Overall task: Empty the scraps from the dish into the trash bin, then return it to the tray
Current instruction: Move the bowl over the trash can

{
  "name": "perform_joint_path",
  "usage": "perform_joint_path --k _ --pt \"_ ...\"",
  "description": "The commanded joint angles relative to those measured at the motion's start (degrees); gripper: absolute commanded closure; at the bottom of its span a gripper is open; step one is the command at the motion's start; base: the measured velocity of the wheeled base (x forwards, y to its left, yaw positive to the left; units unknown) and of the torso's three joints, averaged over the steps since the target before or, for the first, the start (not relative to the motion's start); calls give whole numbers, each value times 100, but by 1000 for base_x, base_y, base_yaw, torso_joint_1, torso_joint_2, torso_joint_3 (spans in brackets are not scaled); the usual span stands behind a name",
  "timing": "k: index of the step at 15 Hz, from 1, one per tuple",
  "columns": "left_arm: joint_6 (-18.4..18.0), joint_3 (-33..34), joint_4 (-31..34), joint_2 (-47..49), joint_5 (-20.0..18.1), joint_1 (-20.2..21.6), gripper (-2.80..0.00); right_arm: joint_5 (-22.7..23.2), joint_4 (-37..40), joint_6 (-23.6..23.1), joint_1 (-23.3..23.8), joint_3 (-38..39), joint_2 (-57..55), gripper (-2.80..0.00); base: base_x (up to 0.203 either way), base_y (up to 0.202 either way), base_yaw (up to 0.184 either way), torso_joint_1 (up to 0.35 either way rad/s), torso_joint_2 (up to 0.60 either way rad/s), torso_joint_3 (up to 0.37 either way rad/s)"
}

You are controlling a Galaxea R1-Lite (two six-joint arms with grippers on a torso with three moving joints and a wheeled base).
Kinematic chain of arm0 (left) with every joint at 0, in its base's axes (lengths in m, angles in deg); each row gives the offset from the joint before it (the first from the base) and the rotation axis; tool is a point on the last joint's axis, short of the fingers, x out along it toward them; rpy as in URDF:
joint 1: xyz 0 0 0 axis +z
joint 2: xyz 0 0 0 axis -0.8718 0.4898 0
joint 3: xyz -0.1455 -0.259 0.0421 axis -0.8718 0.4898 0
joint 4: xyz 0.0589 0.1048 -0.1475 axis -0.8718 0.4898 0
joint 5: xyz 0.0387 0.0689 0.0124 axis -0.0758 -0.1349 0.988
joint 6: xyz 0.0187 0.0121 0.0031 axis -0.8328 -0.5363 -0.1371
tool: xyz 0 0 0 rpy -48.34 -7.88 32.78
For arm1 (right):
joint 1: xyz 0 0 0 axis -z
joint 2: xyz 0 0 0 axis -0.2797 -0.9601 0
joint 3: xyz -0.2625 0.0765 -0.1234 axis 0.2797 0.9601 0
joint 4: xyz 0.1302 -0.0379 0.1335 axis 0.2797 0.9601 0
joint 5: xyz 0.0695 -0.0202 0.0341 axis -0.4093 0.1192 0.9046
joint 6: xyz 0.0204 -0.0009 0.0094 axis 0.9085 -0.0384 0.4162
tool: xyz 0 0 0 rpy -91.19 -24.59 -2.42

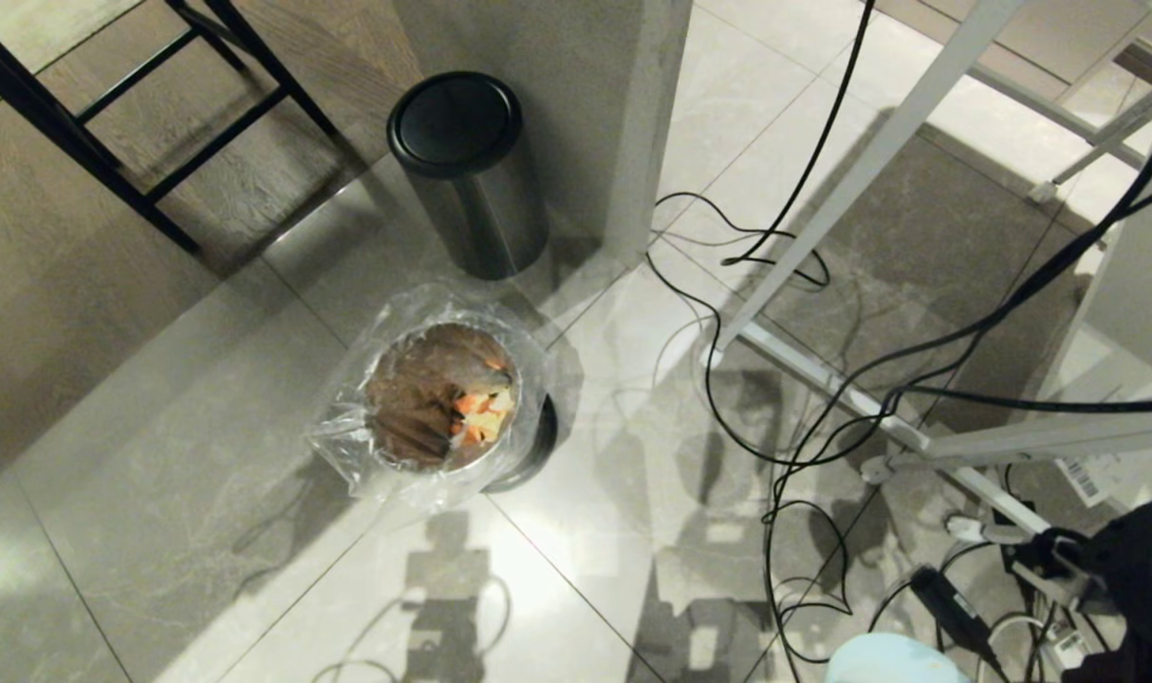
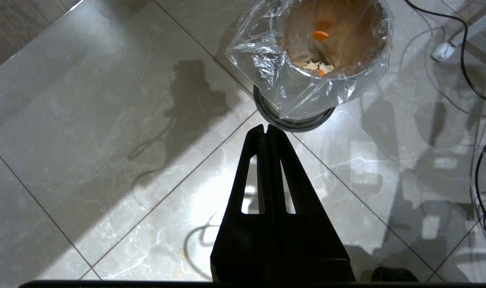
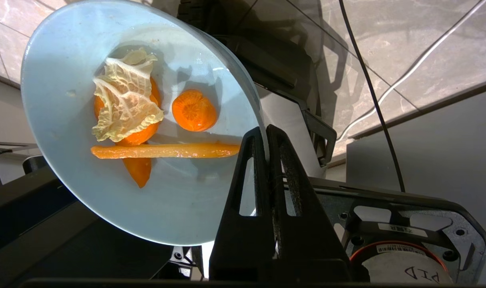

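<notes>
I see the right gripper (image 3: 267, 132) clenched on the rim of the pale light-blue round dish (image 3: 119, 120), its orange and yellowish scraps (image 3: 147, 120) visible only from that wrist, well apart from the bag-lined shiny steel trash bin (image 1: 448, 403), toward which my left gripper (image 2: 266, 130) points pressed closed, almost level

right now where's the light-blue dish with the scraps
The dish is clamped at its rim in the right gripper, just showing at the head view's bottom edge, right of the lined trash bin.
</notes>
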Motion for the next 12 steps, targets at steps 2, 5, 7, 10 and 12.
perform_joint_path --k 2,5,7,10,12 --pt "2 0 -2 6 3 0 0 4 14 21 -2 0 33 0 0 0 0 2 4 -13" --pt "2 0 -2 6 3 0 0 4 23 21 -4 0 77 0 0 0 0 0 0 0" --pt "2 0 -2 6 3 0 0 4 23 21 -2 9 78 0 0 0 0 0 0 0" --pt "2 0 -2 6 3 0 0 2 6 21 -2 78 78 0 0 0 0 0 0 0" --pt "2 0 -2 6 3 0 0 4 -3 21 -2 79 74 0 0 0 0 0 0 0"
